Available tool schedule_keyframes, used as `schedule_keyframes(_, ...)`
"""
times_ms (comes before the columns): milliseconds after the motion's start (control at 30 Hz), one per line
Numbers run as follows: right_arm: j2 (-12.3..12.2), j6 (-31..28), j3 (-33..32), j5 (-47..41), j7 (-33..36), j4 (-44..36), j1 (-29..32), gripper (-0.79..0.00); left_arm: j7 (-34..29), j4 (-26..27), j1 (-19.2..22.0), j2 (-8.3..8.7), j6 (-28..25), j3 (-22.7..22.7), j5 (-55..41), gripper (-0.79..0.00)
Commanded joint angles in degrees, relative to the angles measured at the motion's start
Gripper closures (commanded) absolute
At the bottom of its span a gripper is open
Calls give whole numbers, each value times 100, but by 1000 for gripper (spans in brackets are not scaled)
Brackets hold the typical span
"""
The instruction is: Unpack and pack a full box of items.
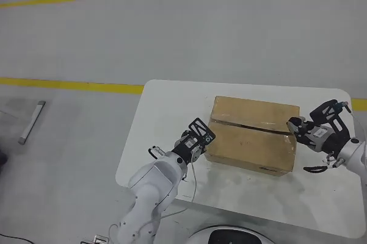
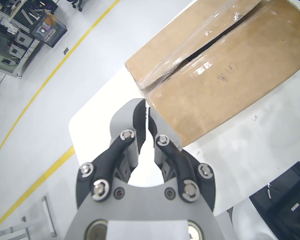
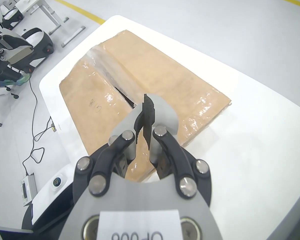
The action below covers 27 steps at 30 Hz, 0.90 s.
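You have the cardboard box (image 1: 251, 134) on the white worktop (image 1: 171, 97), flaps down. Your left gripper (image 1: 204, 135) sits at its left end, your right gripper (image 1: 292, 127) at its right end.

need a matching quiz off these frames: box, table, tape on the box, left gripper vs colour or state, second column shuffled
Column one:
1 box
2 table
3 tape
4 left gripper

Column two:
a white
b jaws shut
c brown
d clear and shiny

Pairs: 1-c, 2-a, 3-d, 4-b
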<state>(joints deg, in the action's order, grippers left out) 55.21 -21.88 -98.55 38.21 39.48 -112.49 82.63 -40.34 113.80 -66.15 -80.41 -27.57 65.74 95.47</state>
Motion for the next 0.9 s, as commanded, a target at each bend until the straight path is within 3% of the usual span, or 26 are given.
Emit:
schedule_keyframes(0, -6, -57, 23, 32, 9, -11, -14, 0, 0, 0, 0, 0, 0, 0, 0, 0)
schedule_keyframes(233, -20, -81, 42, 103, -23, 50, -21, 0, 201, -67, -4, 4, 93, -32, 52, 0)
schedule_keyframes(433, -44, -279, 27, 128, 60, 67, 17, 0, 357, -209, 370, -61, 339, -354, -42, 0)
schedule_keyframes(867, -96, -499, 20, 347, 156, 83, 15, 0, 659, -1412, 1371, -265, 797, -1078, -41, 0)
